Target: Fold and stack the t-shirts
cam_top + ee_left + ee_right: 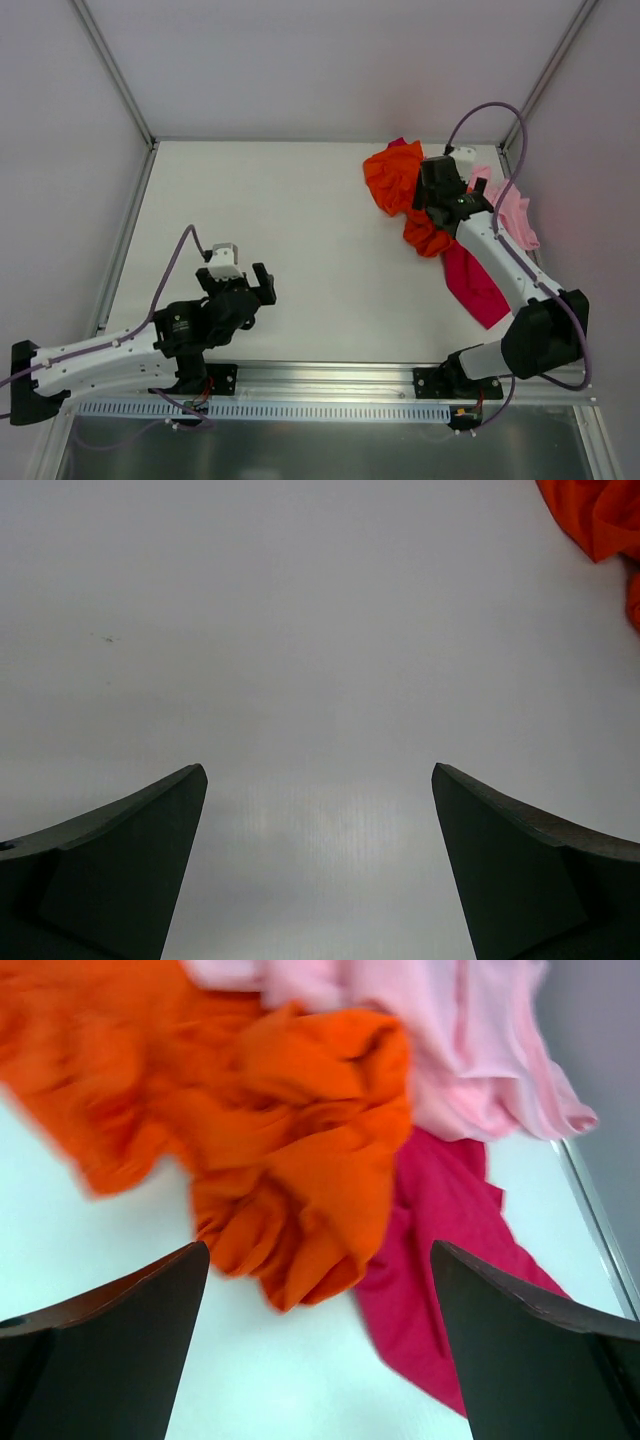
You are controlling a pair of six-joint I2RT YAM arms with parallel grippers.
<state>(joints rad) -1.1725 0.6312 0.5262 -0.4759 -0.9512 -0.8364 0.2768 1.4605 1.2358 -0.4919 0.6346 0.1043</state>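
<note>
- Right hand [320,1250] spread wide above the orange shirt [290,1160]; likely first pick, since it lies topmost.
- Left hand [320,770] also wide, empty, over bare worktop [300,630].

Soft, even light falls from above in the overhead view, so the white bench [300,230] reads bright and almost shadowless, with only a faint grey shadow beside the left arm [110,360] and a dull sheen on the metal rail [330,375] at the near edge. In the left wrist view, a pale patch of glare sits low on the bench between the dark, slightly soft fingers [110,860] of the left gripper [318,772]. The right wrist view is blurred, the orange shirt [290,1160] smeared most at the left, and the bench there takes a cool bluish cast.
</note>
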